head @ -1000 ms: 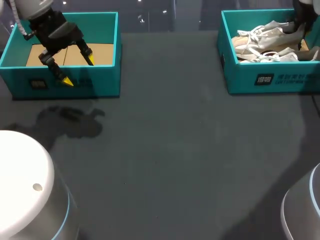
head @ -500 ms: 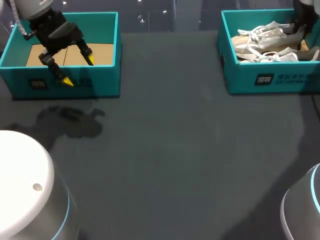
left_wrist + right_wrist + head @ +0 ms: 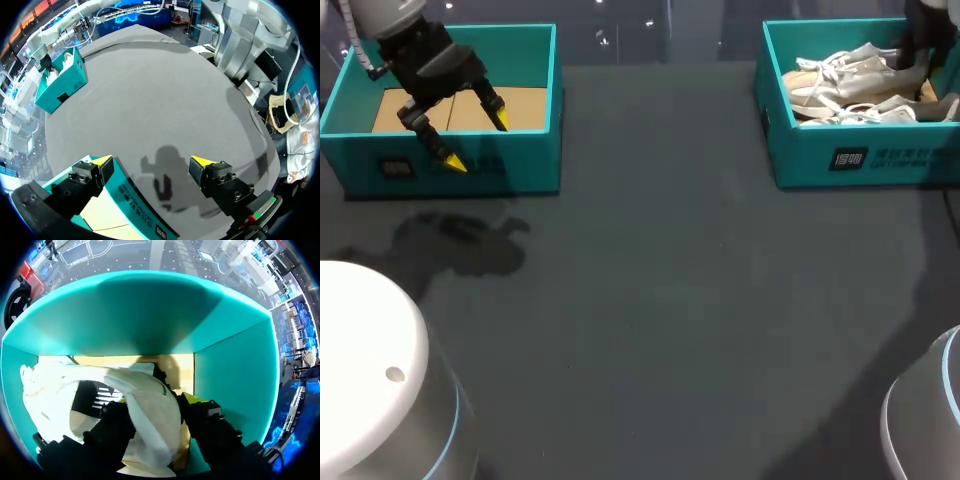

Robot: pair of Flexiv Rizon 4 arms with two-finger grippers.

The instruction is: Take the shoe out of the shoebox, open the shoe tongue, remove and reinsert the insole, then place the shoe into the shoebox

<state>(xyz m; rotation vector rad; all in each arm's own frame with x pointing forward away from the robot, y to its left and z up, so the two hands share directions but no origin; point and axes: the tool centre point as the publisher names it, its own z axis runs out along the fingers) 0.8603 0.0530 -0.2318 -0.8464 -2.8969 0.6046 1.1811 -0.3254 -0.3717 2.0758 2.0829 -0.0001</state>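
A white lace-up shoe lies inside the teal shoebox at the table's far right. My right gripper reaches down into that box at the shoe's heel end. In the right wrist view the shoe sits between the fingers of the right gripper, which stand open with a thin dark gap at one finger, inside the shoebox. My left gripper hangs wide open and empty over the front wall of a second teal box; the left wrist view shows this gripper holding nothing.
The second teal box at the far left holds only a cardboard floor. Dark table top stretches between the two boxes and toward the front. The far shoebox shows small in the left wrist view.
The right gripper's fingers have spread apart at the shoe's heel inside the box. The left arm has stayed put.
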